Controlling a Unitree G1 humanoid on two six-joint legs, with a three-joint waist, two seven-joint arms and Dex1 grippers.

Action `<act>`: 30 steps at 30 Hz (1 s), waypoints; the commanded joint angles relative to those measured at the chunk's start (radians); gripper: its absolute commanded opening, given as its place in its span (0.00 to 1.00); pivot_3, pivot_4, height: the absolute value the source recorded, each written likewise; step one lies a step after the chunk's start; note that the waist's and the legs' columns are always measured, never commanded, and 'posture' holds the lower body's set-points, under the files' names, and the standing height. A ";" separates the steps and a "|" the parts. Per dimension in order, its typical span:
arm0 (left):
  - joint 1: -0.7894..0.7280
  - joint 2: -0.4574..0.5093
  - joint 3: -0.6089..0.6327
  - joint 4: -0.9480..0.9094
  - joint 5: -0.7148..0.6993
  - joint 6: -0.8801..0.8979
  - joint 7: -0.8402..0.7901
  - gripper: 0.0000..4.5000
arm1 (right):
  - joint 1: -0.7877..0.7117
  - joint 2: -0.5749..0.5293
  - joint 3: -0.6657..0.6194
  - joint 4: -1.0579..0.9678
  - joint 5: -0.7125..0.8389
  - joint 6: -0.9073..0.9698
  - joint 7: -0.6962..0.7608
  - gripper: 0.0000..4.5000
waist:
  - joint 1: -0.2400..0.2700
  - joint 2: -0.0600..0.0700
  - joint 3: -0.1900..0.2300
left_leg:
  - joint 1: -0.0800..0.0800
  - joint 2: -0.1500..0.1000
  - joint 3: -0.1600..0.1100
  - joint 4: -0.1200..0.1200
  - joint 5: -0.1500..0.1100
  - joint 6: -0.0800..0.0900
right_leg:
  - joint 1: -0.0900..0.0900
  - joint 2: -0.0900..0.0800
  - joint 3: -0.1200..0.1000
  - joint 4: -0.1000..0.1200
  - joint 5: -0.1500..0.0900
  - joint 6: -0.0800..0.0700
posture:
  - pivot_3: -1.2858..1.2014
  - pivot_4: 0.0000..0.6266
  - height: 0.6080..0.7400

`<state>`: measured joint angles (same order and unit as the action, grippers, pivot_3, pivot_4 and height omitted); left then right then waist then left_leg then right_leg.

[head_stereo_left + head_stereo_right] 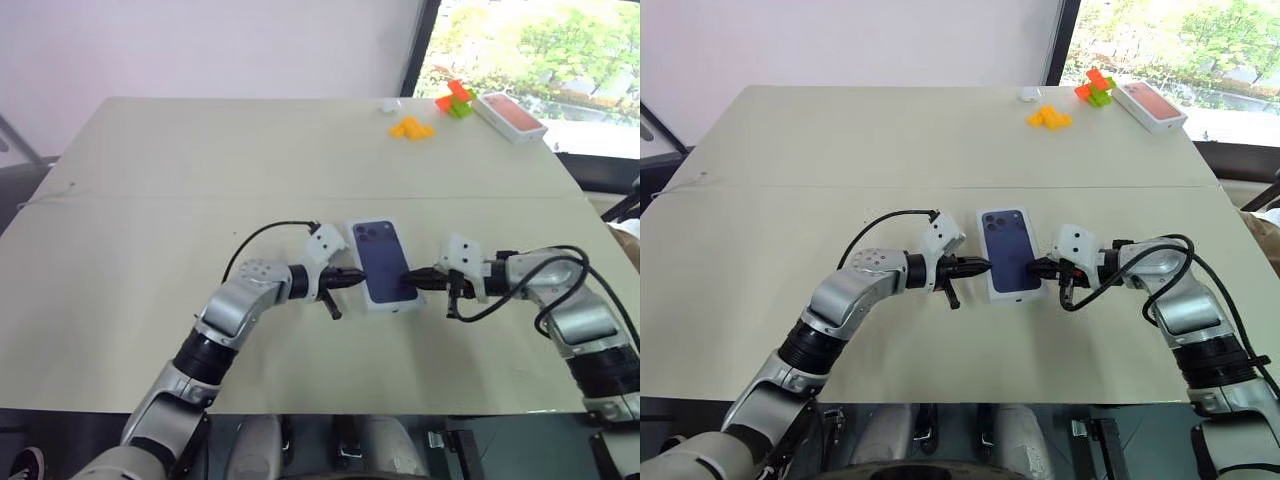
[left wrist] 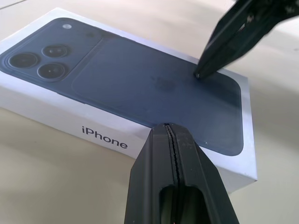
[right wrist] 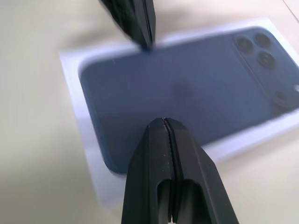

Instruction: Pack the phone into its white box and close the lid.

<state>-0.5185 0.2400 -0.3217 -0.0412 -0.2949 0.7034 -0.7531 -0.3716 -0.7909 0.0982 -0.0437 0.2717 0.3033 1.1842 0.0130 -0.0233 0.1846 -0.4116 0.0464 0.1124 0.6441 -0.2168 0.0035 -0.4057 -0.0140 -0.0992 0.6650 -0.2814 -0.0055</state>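
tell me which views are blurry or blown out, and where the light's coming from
Right wrist view: the lid is smeared with blur, while the right gripper stays sharp. Left wrist view: crisp, the side lettering readable. Eye views: the window at the far right is overexposed, so daylight comes from there.

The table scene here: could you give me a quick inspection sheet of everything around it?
Surface: beige table, a seam across it.
Job's things: lid with printed phone picture sits on the box, closed.
Clutter: yellow pieces, orange and green pieces, orange-topped box at the far right corner.
Grippers: left gripper and right gripper shut, tips at the lid's two long sides.
Cables: black cables loop over both wrists.
Surroundings: white wall, window with trees.
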 commanded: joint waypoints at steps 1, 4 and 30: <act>0.016 0.018 -0.012 -0.019 0.017 -0.033 -0.011 0.00 | -0.012 -0.030 0.005 -0.023 -0.050 -0.044 -0.008 0.00 | 0.000 0.000 0.000 | 0.000 0.000 0.000 0.000 0.000 0.000 | 0.000 0.000 0.000 0.000 0.000 0.000 | 0.52 0.24 0.98; 0.022 0.017 0.014 0.004 0.021 -0.066 0.005 0.06 | -0.021 -0.024 0.034 0.049 -0.125 -0.100 -0.051 0.00 | 0.001 0.000 0.000 | 0.000 0.000 0.000 0.000 0.000 0.000 | 0.000 0.000 0.000 0.000 0.000 0.000 | 0.52 0.24 0.98; 0.344 0.564 0.627 -0.199 -0.237 -0.032 -0.203 1.00 | -0.107 -0.095 -0.203 0.095 0.102 0.046 0.029 0.99 | -0.001 0.002 0.003 | -0.008 0.000 0.001 -0.002 0.000 0.000 | -0.010 -0.002 0.000 0.000 0.000 -0.001 | 0.52 0.24 0.98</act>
<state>-0.1858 0.7846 0.2431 -0.2016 -0.5054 0.6823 -0.9597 -0.4787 -0.8617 -0.0752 0.0771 0.3748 0.3769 1.2115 0.0116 -0.0209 0.1875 -0.4200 0.0461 0.1131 0.6421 -0.2169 0.0033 -0.4157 -0.0162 -0.0993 0.6651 -0.2814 -0.0062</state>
